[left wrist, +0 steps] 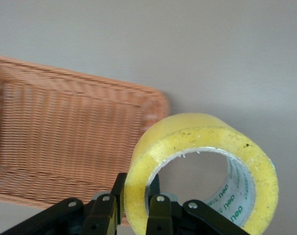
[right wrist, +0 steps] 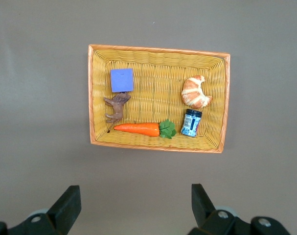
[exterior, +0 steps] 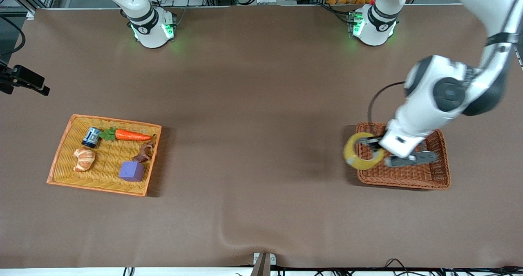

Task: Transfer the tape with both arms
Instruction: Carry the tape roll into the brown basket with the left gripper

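Note:
The tape (exterior: pixel 350 154), a yellowish translucent roll with a pale core, hangs in the air over the rim of the brown wicker basket (exterior: pixel 408 179) at the left arm's end of the table. My left gripper (exterior: pixel 376 148) is shut on the roll's wall, one finger inside the ring and one outside. The left wrist view shows the tape (left wrist: pixel 187 137) pinched in the left gripper (left wrist: pixel 137 188), with the brown basket (left wrist: pixel 65 127) below. My right gripper (right wrist: pixel 133 198) is open and holds nothing, high over the table beside the yellow basket (right wrist: pixel 158 58). The front view shows only part of it, at the left edge.
The yellow basket (exterior: pixel 108 161) at the right arm's end holds a purple cube (exterior: pixel 131 171), a croissant toy (exterior: pixel 84 159), a carrot (exterior: pixel 130 135), a small jar (exterior: pixel 91 137) and a brown animal figure (exterior: pixel 145 152). Brown table cloth stretches between the two baskets.

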Available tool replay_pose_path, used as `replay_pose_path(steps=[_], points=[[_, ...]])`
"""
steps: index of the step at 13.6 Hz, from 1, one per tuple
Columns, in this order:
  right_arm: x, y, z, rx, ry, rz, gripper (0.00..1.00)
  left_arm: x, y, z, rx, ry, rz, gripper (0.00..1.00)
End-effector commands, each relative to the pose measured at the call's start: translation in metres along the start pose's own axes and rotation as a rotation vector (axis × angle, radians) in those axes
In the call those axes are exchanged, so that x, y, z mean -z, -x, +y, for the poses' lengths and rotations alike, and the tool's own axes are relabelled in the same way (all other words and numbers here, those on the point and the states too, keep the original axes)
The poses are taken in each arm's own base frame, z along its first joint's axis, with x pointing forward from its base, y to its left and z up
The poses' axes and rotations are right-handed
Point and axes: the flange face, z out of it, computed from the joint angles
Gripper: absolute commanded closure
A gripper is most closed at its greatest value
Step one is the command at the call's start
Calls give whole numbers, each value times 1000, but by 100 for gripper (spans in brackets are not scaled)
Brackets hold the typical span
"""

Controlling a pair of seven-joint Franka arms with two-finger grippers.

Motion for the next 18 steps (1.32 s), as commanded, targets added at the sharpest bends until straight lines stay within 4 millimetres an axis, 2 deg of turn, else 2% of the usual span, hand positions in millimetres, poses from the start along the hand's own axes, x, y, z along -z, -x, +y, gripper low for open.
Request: replay_pose_path(steps=[1,4,6,10,12,13,15,16,17,18], points=[[0,-2,3,2,-11,-1,0,-6,5,-62,-41,12,-52,100],[0,-2,3,1,-10,-1,0,-34,0,-117,-24,39,-99,100],[0,-2,3,3,-10,0,0,-59,3,-138,-10,50,-119,100],[1,-3,1,7,-7,5,0,-106,8,-170,7,69,-101,100],[0,-4,-1,9,-8,5,0,-122,6,-175,-9,69,-94,100],[0,-4,-2,10,-8,5,0,-132,5,-186,-9,57,-88,100],[0,-4,-1,8,-11,3,0,-148,4,-194,-50,17,-82,100],[0,-4,-2,9,-11,3,0,-150,2,-195,-65,3,-76,82],[0,-4,-2,9,-11,3,0,-149,0,-194,-74,-7,-67,46],[-1,-4,-2,9,-11,2,0,-146,-4,-191,-81,-8,-60,0]])
